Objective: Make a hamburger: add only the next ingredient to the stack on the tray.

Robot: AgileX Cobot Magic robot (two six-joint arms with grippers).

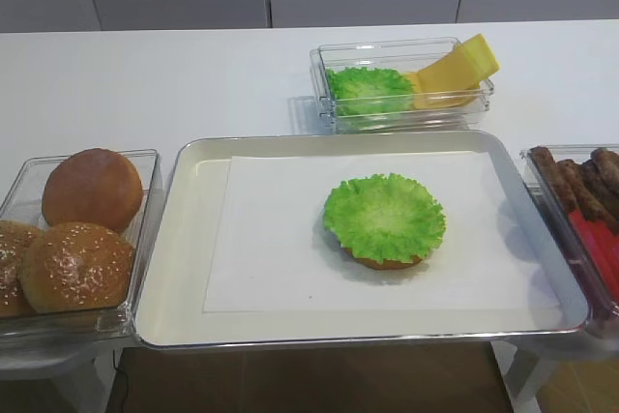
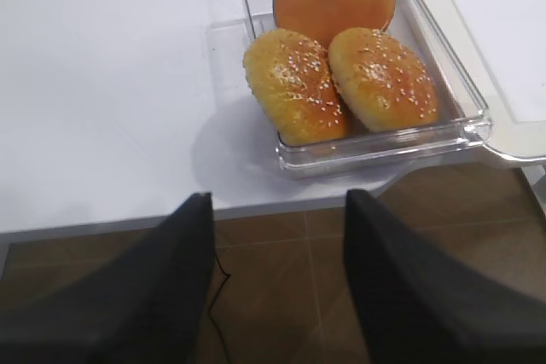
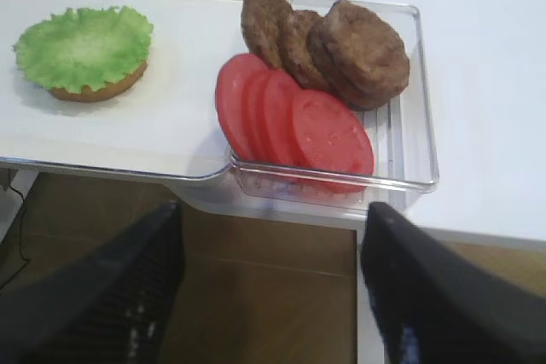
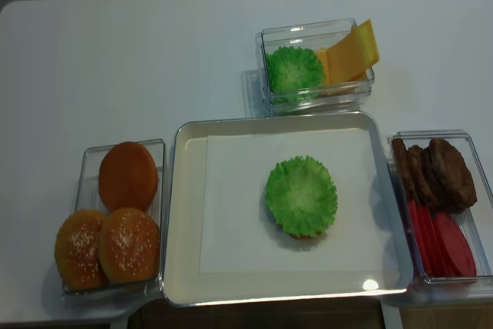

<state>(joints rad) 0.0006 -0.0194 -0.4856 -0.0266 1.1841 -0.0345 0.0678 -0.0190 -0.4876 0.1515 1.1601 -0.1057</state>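
A ruffled bright green lettuce leaf point(image 1: 385, 217) lies flat on the bun bottom half point(image 1: 382, 261), whose brown rim peeks out beneath it, in the middle of the paper-lined metal tray point(image 1: 184, 268). The right wrist view shows the same lettuce point(image 3: 83, 46) at upper left. My right gripper point(image 3: 273, 210) hangs open and empty off the table's front edge, below the tomato tub. My left gripper point(image 2: 277, 200) is likewise open and empty, off the front edge just short of the bun tub. Neither gripper shows in the high views.
A clear tub point(image 1: 401, 84) behind the tray holds more lettuce and yellow cheese slices. A tub of bun halves point(image 1: 77, 229) stands left of the tray. On the right, another tub point(image 3: 324, 91) holds meat patties and tomato slices. Brown floor lies below the front edge.
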